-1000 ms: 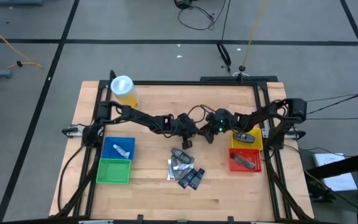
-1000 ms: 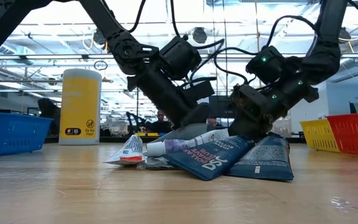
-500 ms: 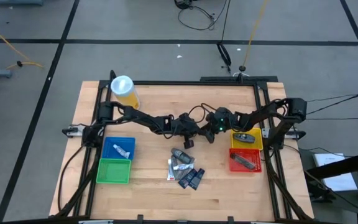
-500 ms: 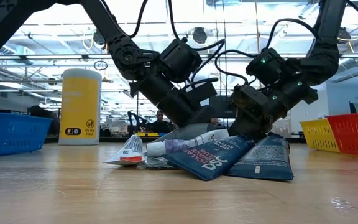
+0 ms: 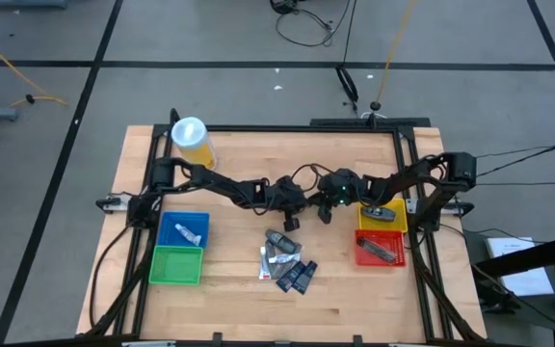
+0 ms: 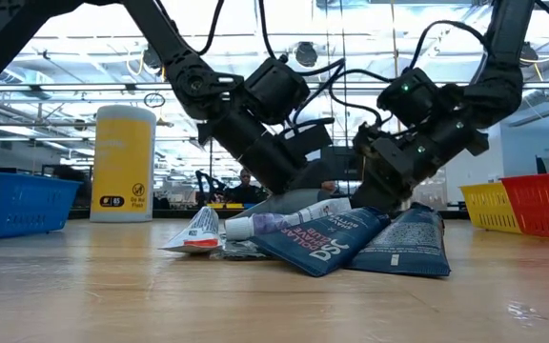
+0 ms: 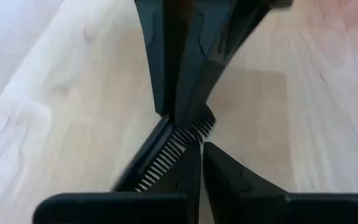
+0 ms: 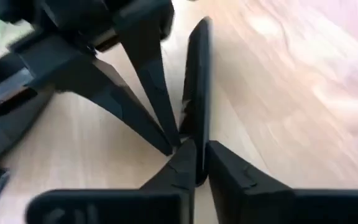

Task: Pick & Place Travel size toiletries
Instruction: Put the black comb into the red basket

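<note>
high view: both arms are meeting over the mid tabletop (image 5: 229,159), just behind the toiletries pile (image 5: 285,262). left end effector (image 7: 201,146) is pinching narrow on a dark toothed piece (image 7: 166,155); right end effector (image 8: 197,146) is clamping narrow near the same end. long axis is running between them. judgement: right arm is sitting nearer the yellow bin (image 5: 400,220), so left is probably releasing next.

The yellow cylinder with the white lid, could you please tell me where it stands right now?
In the high view, the yellow cylinder stands upright at the table's far left corner, beside the left arm's base and beyond the blue bin.
</note>
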{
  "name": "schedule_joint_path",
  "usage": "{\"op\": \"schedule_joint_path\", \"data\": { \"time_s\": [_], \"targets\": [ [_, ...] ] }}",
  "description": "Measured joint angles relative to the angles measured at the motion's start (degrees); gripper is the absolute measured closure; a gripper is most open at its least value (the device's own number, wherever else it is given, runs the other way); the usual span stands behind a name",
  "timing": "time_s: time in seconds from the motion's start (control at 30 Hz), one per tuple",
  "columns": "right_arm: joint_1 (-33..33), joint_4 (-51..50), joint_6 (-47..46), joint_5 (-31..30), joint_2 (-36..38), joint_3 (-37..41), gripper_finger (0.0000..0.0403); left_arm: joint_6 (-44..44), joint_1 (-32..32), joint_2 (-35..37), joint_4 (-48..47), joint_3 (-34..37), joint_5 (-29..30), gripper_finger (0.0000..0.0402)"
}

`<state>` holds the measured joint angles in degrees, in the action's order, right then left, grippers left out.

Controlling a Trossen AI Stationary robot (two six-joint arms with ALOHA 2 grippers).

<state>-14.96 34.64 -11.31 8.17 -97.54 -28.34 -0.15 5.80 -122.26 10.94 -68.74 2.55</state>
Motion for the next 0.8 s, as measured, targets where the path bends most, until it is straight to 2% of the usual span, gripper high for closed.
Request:
{"op": "schedule_joint_path", "data": {
  "time_s": [0.23,0.47,0.57,0.67,0.8],
  "targets": [
    [0.7,0.6,0.6,-0.8,0.7,0.0,0.0394,2.7,-2.7,10.5,-7.6,0.1,1.3,0.0376],
    [2.9,-1.2,2.4,-3.8,4.7,0.1,0.0397,6.7,-5.7,19.2,-13.6,0.1,10.1,0.0375],
    [3.5,-2.0,3.1,-4.0,5.7,0.2,0.0397,7.0,-5.9,20.3,-15.6,-0.1,11.4,0.0369],
    [3.6,-2.1,3.2,-4.1,5.8,0.2,0.0397,7.0,-5.2,19.5,-17.3,0.1,11.4,0.0338],
    [3.9,-2.5,3.2,-4.8,5.9,0.2,0.0397,6.9,-3.6,16.0,-16.4,0.1,10.9,0.0261]
  ]
}}
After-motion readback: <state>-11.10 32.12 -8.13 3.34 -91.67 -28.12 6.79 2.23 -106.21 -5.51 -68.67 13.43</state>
